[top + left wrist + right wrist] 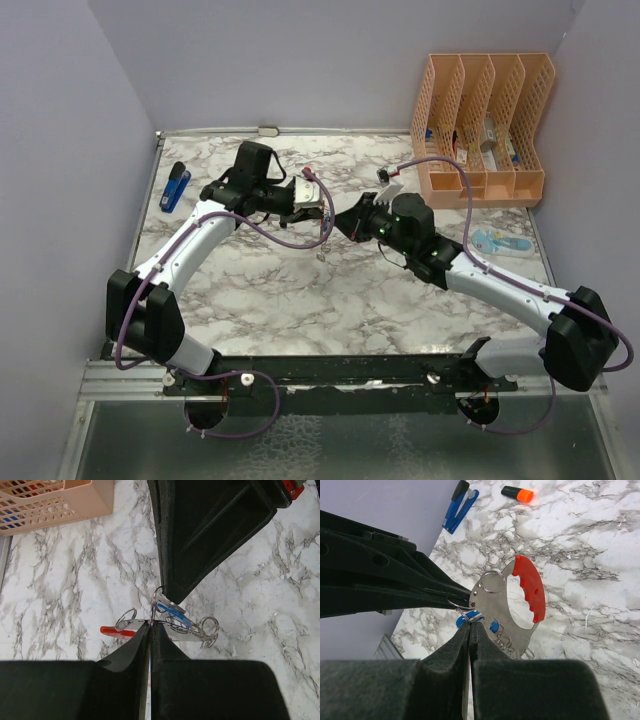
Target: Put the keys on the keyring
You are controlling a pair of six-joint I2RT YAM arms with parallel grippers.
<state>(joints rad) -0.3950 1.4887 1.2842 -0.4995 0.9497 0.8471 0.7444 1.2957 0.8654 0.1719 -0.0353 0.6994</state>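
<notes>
The keyring is a silvery plate with a red crescent side, held up above the marble table. My left gripper is shut on its silvery edge; its tips show closed in the left wrist view. My right gripper meets it from the right. Its fingertips are shut on the blue-headed key at a small split ring by the plate's corner. The blue key and several silvery rings hang under the keyring. The red crescent pokes out left.
A peach file organiser stands at the back right. A dark-blue stapler-like object lies at the back left, an orange-and-black marker on the marble near it. A pale blue item lies at the right. Purple walls enclose three sides.
</notes>
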